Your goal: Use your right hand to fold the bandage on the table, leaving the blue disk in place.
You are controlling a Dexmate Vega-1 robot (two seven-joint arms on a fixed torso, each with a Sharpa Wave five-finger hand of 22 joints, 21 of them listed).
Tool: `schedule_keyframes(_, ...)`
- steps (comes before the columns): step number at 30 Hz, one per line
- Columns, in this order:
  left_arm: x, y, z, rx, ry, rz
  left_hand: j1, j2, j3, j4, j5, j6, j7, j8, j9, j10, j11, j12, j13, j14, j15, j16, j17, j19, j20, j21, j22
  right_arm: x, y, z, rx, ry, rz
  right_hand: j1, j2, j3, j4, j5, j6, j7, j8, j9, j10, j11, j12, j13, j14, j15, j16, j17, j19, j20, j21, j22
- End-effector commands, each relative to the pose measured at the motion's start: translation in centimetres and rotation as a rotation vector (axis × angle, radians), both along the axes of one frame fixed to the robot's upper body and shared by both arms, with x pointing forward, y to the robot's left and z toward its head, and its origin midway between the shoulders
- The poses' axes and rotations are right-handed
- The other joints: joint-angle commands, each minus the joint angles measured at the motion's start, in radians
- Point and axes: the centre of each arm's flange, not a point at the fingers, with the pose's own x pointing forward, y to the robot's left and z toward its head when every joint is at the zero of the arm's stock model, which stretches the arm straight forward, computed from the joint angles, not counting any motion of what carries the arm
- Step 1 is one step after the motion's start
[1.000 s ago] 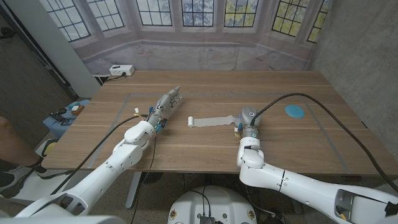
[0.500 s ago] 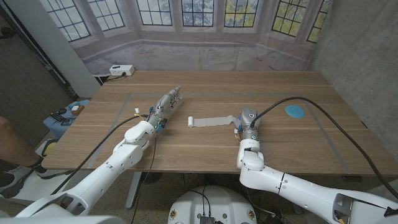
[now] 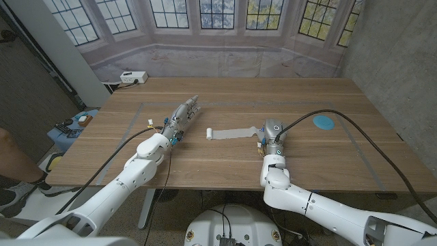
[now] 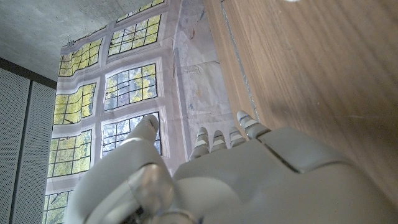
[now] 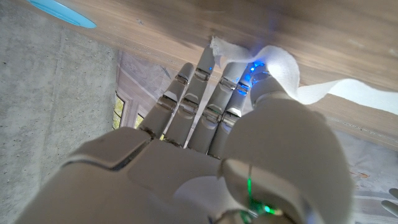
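Note:
A white bandage (image 3: 232, 132) lies stretched out at the table's middle, a small roll at its left end. My right hand (image 3: 272, 132) is at its right end. In the right wrist view the bandage's end (image 5: 281, 67) is lifted off the wood and curls between the thumb and the fingers (image 5: 186, 99), which pinch it. The blue disk (image 3: 323, 121) lies flat to the right of that hand, apart from it, and the same disk (image 5: 59, 12) shows in the right wrist view. My left hand (image 3: 180, 117) is left of the bandage, fingers stretched out and holding nothing.
A white power strip (image 3: 133, 76) sits at the table's (image 3: 225, 96) back left corner. Thin tape lines cross the wood. A low stand with small items (image 3: 71, 127) and a person's knee (image 3: 8, 147) are off the left edge.
My right wrist and its cable have shifted slightly at the bandage's right end. The bandage, the disk and the left hand lie as before.

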Motion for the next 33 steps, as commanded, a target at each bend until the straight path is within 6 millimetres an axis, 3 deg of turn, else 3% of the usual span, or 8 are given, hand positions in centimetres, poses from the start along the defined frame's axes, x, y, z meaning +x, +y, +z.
schedule_keyframes(1, -0.1, -0.2, 0.0, -0.001, -0.005, -0.002, 0.004, 0.008, 0.004, -0.003, 0.004, 0.013, -0.002, 0.003, 0.003, 0.002, 0.000, 0.001, 0.004, 0.003, 0.002, -0.002, 0.002, 0.001, 0.001, -0.002, 0.003, 0.2, -0.1, -0.2, -0.007, -0.033, 0.009, 0.025, 0.001, -0.009, 0.001, -0.006, 0.027, -0.010, 0.012, 0.005, 0.016, -0.006, 0.009, 0.007, 0.025, -0.098, 0.013, 0.006, 0.005, -0.077, 0.002, 0.002)
schedule_keyframes(21, -0.2, -0.5, -0.1, 0.000, -0.007, -0.007, 0.004, 0.008, 0.005, -0.004, 0.004, 0.013, 0.000, 0.002, 0.003, 0.001, 0.000, 0.000, 0.004, 0.003, 0.003, -0.002, 0.002, 0.000, 0.001, -0.002, 0.003, -1.1, 0.0, 1.6, -0.028, -0.090, 0.030, 0.057, 0.004, -0.016, 0.005, -0.001, 0.030, -0.007, 0.011, 0.006, 0.017, -0.007, 0.013, 0.020, 0.051, -0.101, 0.014, 0.007, -0.003, -0.098, -0.002, 0.003)
schedule_keyframes(33, -0.3, -0.2, -0.3, -0.003, -0.006, -0.005, 0.003, 0.008, 0.005, -0.005, 0.004, 0.013, 0.000, 0.002, 0.003, 0.001, 0.003, -0.001, 0.004, 0.003, 0.005, -0.002, 0.002, -0.001, 0.001, -0.002, 0.003, -1.6, 0.6, 2.6, -0.024, -0.054, 0.030, 0.072, 0.005, -0.022, 0.007, 0.003, 0.031, -0.006, 0.010, 0.006, 0.017, -0.004, 0.015, 0.028, 0.056, -0.101, 0.010, 0.009, -0.009, -0.096, -0.005, 0.004)
